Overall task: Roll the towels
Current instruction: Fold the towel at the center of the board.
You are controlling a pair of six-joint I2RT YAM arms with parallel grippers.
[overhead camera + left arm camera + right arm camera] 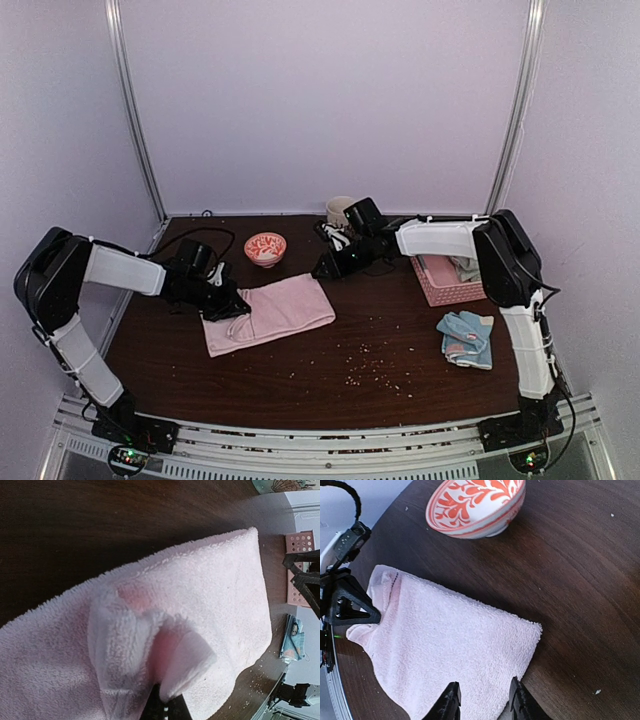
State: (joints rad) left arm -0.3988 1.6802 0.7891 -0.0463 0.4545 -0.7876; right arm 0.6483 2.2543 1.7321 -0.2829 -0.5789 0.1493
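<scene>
While your left claw (165, 702) is clamped shut on a lifted fold of the pink towel (285, 308), left of centre on the table (300, 375), carry that fold over evenly and tight; your right claw (482, 696) hovers part-open and empty by the opposite edge. The left wrist view shows the pinched fold, which the top view hides.

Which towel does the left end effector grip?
The pale pink towel, mid-table; its fold is pinched in the left end effector. The light blue towel lies apart, untouched.
</scene>
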